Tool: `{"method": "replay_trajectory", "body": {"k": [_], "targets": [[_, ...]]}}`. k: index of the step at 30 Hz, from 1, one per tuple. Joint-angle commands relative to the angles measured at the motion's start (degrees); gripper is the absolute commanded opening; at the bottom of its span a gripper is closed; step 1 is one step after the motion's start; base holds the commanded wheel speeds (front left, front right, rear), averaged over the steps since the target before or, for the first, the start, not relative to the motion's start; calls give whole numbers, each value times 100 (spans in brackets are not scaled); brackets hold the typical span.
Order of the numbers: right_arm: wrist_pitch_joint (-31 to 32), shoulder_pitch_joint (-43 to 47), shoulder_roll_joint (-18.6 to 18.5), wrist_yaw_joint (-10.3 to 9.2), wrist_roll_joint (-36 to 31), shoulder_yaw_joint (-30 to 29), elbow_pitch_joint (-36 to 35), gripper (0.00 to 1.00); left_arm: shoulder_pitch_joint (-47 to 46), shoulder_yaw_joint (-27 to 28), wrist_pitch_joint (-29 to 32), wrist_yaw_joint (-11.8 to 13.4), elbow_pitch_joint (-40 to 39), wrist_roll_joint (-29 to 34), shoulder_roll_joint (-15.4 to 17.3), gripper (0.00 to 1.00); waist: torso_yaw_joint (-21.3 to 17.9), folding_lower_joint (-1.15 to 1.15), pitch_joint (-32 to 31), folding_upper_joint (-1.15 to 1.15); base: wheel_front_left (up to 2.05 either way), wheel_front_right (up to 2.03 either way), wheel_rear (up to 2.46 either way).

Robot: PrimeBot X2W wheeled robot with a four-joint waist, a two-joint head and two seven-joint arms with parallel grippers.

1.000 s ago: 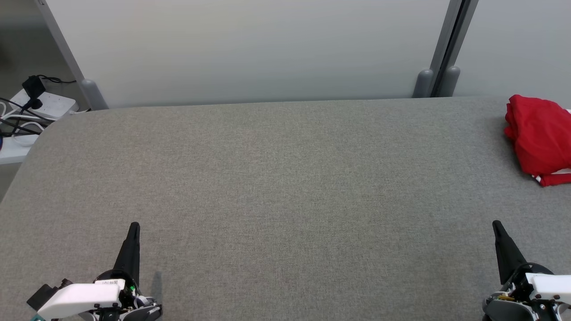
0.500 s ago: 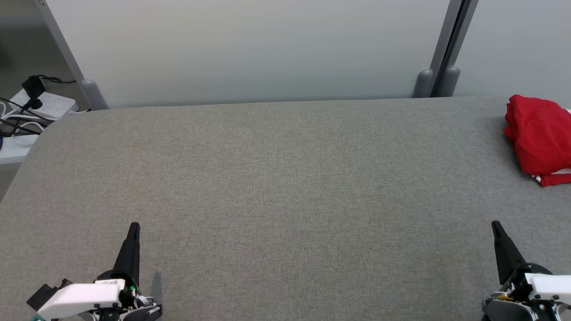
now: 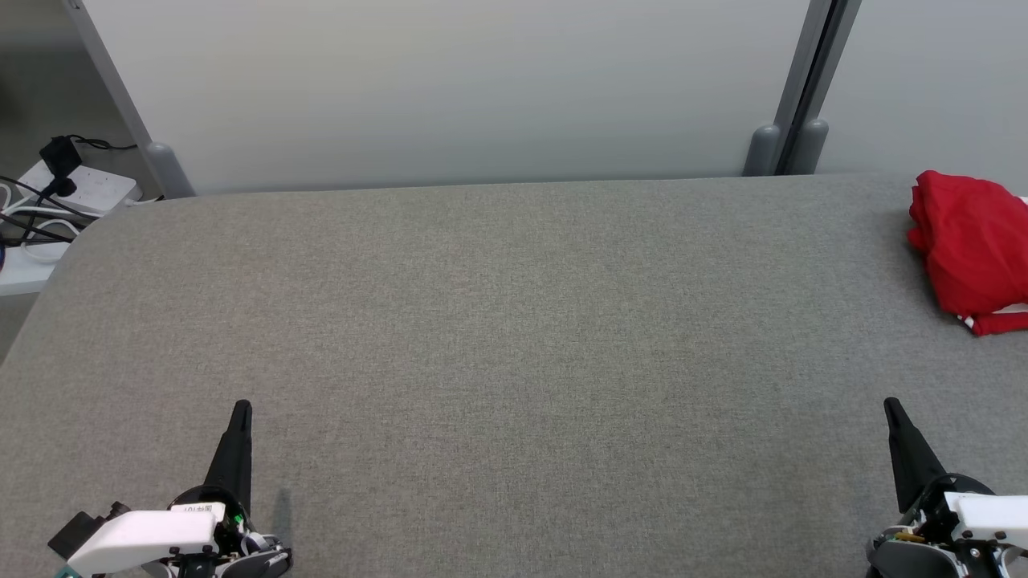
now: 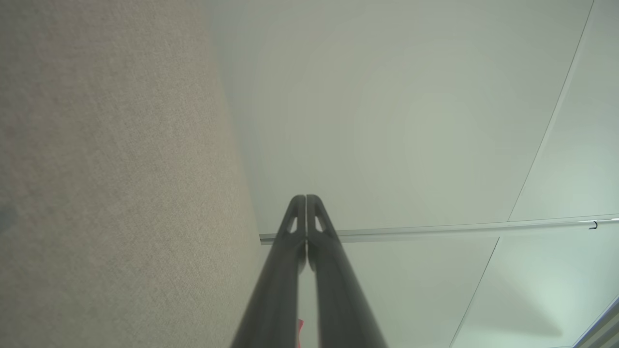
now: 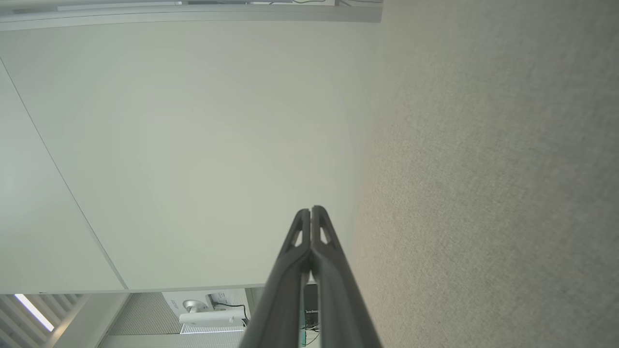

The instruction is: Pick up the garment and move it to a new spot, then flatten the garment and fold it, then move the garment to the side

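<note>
A folded red garment with a white-striped hem lies at the far right of the grey felt table, cut off by the edge of the head view. My left gripper rests low at the near left, shut and empty, far from the garment. At the near right, my right gripper is shut with nothing in it, well short of the garment. In the left wrist view the left gripper has its tips pressed together. The right wrist view has the right gripper closed the same way.
A pale partition wall stands along the table's far edge, with grey post feet at the back right. A white power strip with black cables lies off the table's far left corner.
</note>
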Motion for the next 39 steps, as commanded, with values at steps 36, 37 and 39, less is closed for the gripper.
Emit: {"method": "replay_trajectory", "body": {"k": [36, 37, 39], "targets": [[62, -255, -57, 1, -71, 77, -142, 0, -323, 188, 43, -48, -129, -30, 100, 0, 0, 0, 0, 0, 0, 0, 0], [63, -255, -57, 1, -72, 77, -142, 0, -323, 188, 43, -48, -129, -30, 100, 0, 0, 0, 0, 0, 0, 0, 0], [64, -255, -56, 1, -73, 76, -142, 0, -323, 188, 43, -48, -129, -30, 100, 0, 0, 0, 0, 0, 0, 0, 0]]}}
